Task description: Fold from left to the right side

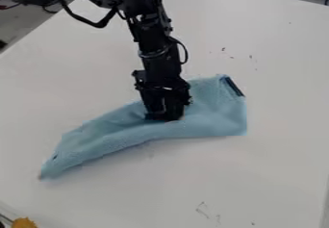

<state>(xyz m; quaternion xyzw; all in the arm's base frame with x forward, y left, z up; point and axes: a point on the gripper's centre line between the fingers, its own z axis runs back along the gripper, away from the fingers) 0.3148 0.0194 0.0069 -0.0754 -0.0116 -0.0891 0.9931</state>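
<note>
No readable text or signs.

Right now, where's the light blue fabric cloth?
In the camera view, the light blue cloth lies mid-picture on the white table, directly under the black two-finger gripper.

End effector (166,118) seemingly on cloth (216,114)

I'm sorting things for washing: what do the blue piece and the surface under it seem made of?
The blue piece looks like soft, matte cloth, judging by its folds; the surface is smooth and white, perhaps laminate or painted board.
</note>
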